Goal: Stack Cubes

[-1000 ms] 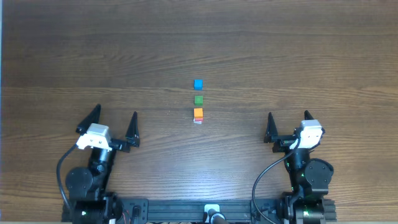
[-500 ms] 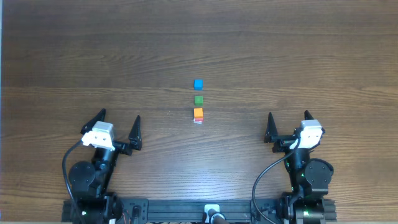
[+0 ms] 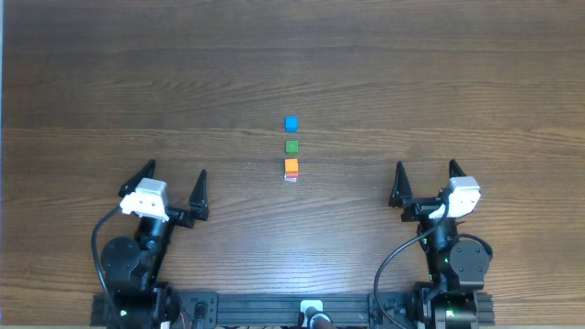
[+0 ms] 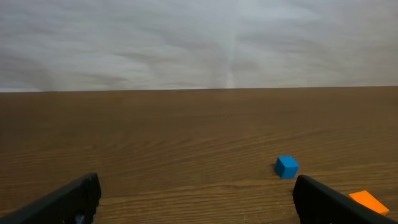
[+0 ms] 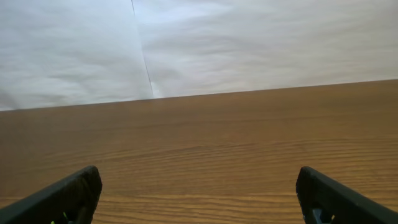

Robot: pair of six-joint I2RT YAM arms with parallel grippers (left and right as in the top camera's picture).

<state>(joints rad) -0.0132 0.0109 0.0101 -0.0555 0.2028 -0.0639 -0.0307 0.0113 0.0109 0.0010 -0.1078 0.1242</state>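
A blue cube (image 3: 291,123), a green cube (image 3: 291,146) and an orange cube (image 3: 291,166) lie in a short line at the table's middle. The orange one rests on a red cube (image 3: 291,177), of which a thin strip peeks out. My left gripper (image 3: 174,184) is open, down and to the left of the cubes, holding nothing. My right gripper (image 3: 425,181) is open to their right, also with nothing in it. The left wrist view has the blue cube (image 4: 286,167) and a corner of the orange cube (image 4: 368,201) beyond its fingers (image 4: 68,200).
The wooden table (image 3: 439,82) stretches bare around the cubes on all sides. A pale wall (image 5: 249,43) stands behind the table's far edge in both wrist views.
The left gripper shifted slightly right and toward the arm's base early on. The right gripper has just risen slightly. The cubes have not moved.
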